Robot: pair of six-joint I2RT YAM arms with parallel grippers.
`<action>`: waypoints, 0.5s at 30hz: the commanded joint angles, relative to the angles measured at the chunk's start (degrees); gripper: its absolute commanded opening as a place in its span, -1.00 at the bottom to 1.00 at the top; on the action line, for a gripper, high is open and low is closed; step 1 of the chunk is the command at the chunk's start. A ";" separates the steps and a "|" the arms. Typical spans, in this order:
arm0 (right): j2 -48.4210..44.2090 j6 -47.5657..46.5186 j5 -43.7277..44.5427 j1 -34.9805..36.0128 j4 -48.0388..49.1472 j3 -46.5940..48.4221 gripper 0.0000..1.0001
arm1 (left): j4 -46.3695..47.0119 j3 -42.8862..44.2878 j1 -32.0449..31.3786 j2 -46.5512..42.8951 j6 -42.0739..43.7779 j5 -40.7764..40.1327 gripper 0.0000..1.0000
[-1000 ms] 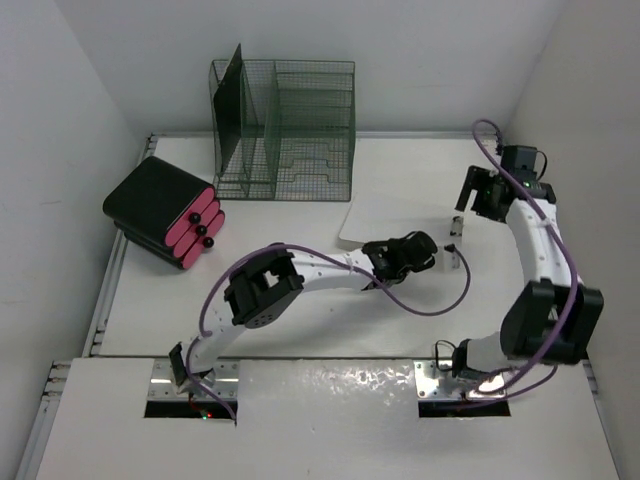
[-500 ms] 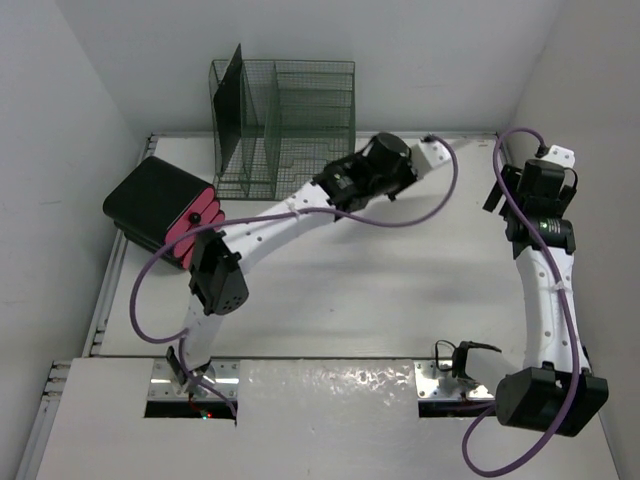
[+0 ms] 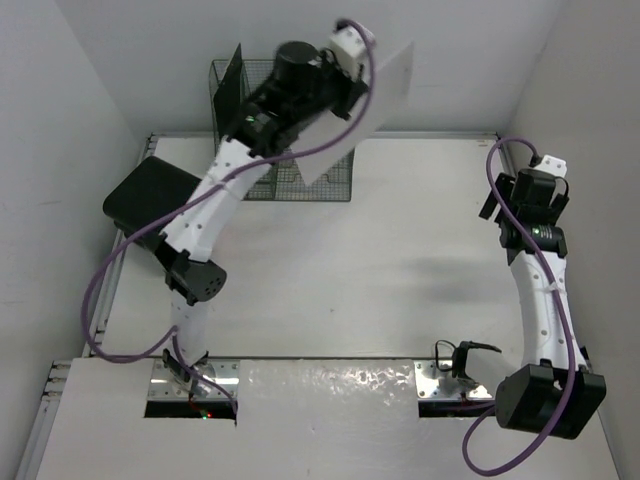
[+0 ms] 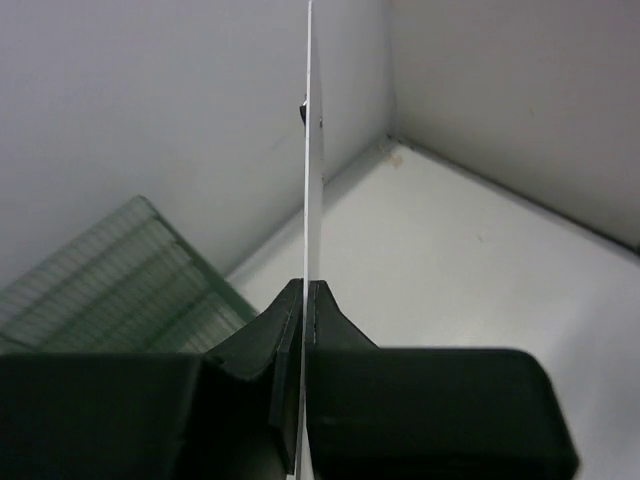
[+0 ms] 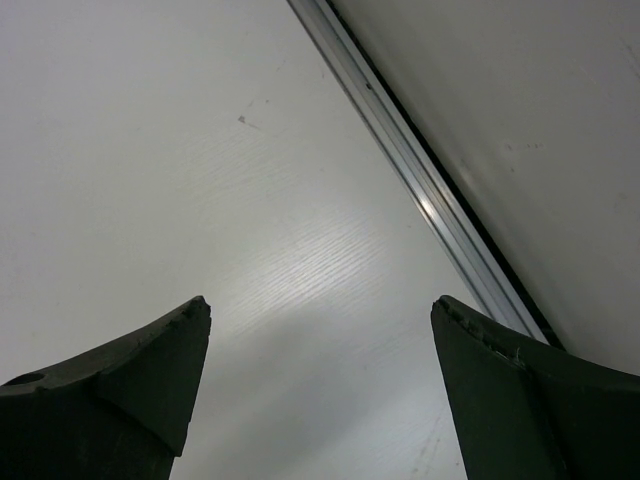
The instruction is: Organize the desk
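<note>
The desk [image 3: 400, 280] is a white tabletop with metal rails. My left gripper [image 3: 335, 92] is raised high at the back and is shut on the edge of a thin white sheet [image 3: 368, 110], which it holds tilted in the air above the green wire-mesh file organizer [image 3: 310, 180]. In the left wrist view the fingers [image 4: 306, 292] pinch the sheet [image 4: 308, 150] edge-on, with the mesh organizer [image 4: 100, 270] below left. My right gripper [image 3: 497, 203] is open and empty over bare desk near the right rail; its fingers stand wide apart in the right wrist view [image 5: 320, 315].
A black case [image 3: 140, 195] sits at the left edge, partly behind the left arm. The metal rail [image 5: 420, 190] and white wall run close beside the right gripper. White walls close in the back and sides.
My left arm has lifted the white sheet off the desk and swung it up and back, over the mesh organizer. My right arm pulled back toward the right wall and has since held still.
</note>
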 commanded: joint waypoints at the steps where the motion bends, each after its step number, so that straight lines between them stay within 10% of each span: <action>1: -0.28 0.67 -1.34 -0.16 4.08 -1.66 0.75 | 3.42 7.36 5.84 -8.80 -3.48 1.52 -1.00; 15: 1.48 3.31 -11.19 -0.16 5.66 -1.67 0.67 | 6.58 -1.07 9.28 -17.15 8.29 -10.25 -1.00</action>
